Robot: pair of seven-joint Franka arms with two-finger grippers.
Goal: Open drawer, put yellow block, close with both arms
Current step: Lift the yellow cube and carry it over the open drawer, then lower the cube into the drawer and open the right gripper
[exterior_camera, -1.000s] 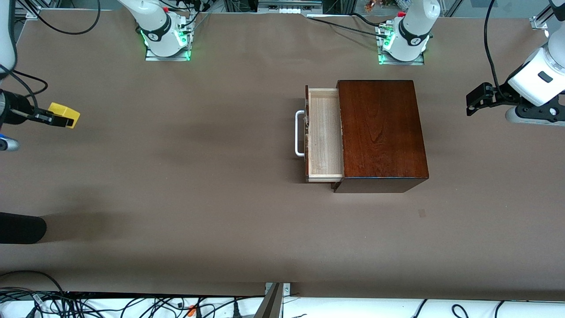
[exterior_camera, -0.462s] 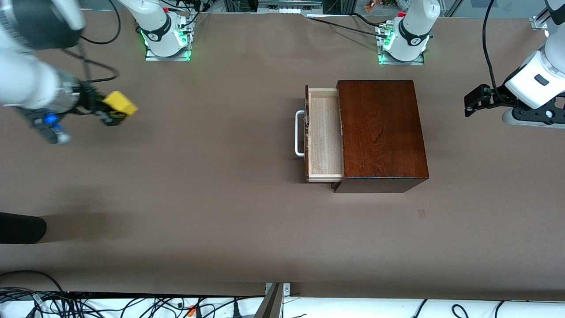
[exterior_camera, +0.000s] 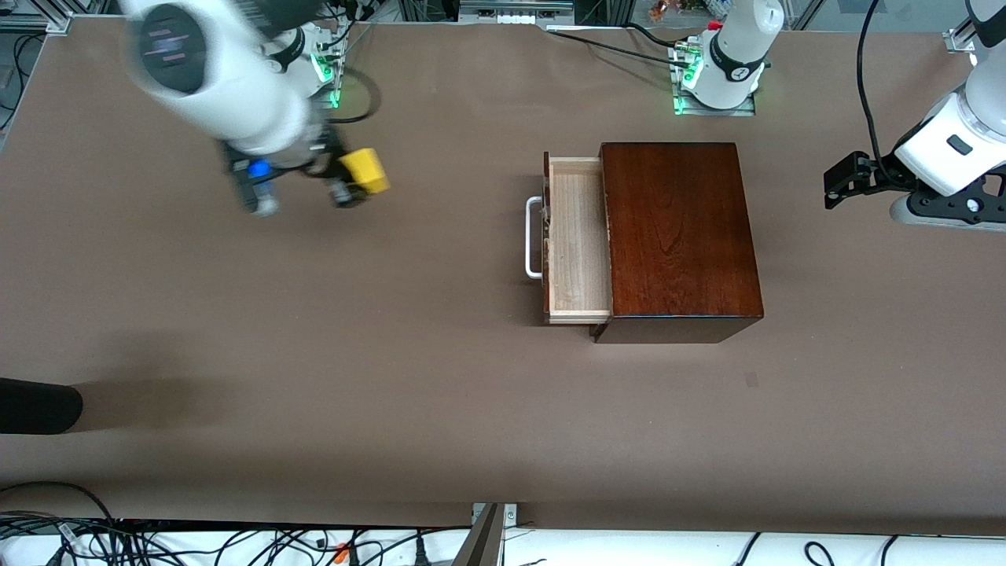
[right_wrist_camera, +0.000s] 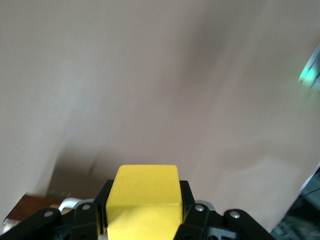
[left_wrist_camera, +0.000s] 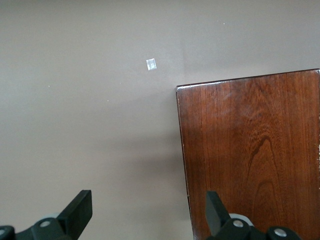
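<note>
My right gripper is shut on the yellow block and carries it above the bare table, between the right arm's base and the drawer. In the right wrist view the yellow block sits clamped between both black fingers. The drawer stands pulled out of the dark wooden box, its pale tray open and its white handle facing the right arm's end. My left gripper hangs open over the table beside the box, toward the left arm's end. Its view shows the box top and spread fingers.
The box's dark top rises above the table beside the open tray. A black rounded object lies at the table edge near the right arm's end. Cables run along the table's edge nearest the camera.
My right arm has swung the yellow block from the right arm's end of the table toward the drawer. The left gripper has barely shifted.
</note>
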